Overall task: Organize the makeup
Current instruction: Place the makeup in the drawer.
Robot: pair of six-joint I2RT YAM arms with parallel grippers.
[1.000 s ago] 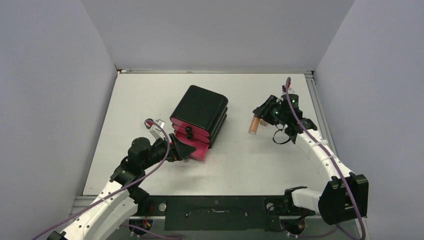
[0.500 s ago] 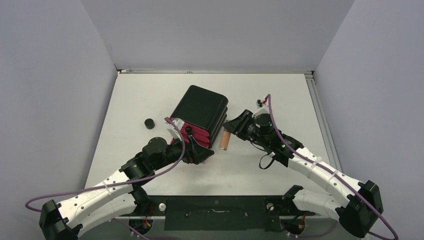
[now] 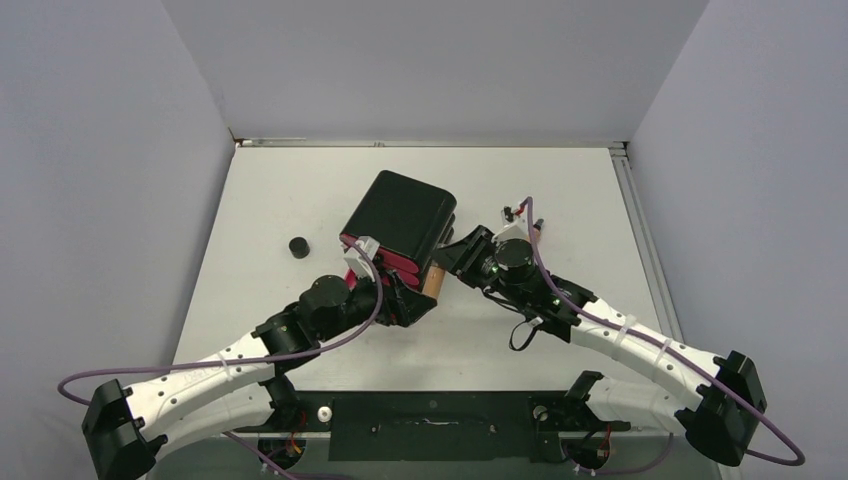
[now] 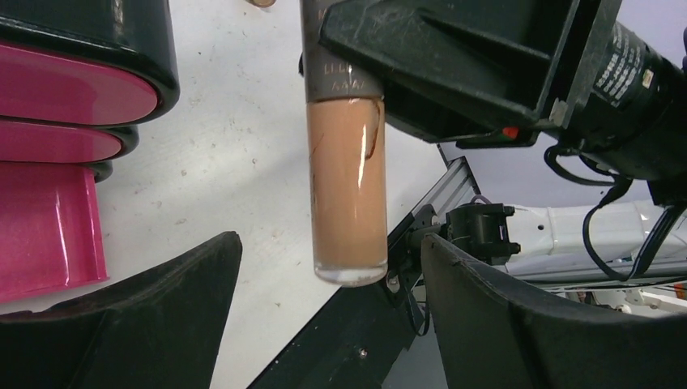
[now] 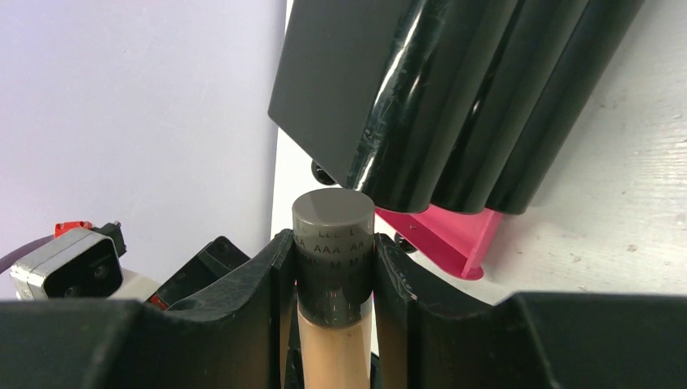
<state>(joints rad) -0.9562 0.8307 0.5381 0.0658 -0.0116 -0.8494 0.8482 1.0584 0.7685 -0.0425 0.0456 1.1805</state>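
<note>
My right gripper is shut on a tan tube, pinching its dark cap. From above, the tube hangs just right of the black cabinet, below the right gripper. My left gripper stands open right under it. In the left wrist view the tube points down between the wide-apart fingers of the left gripper, touching neither. A small black round jar sits alone on the table to the left.
The cabinet's pink drawer fronts face the arms, and its lowest drawer is pulled out, also seen as a pink drawer under the cabinet. Grey walls enclose the white table.
My right arm has carried the tube leftwards from the right side of the table to the cabinet. My left gripper has moved right from the drawer to below the tube.
</note>
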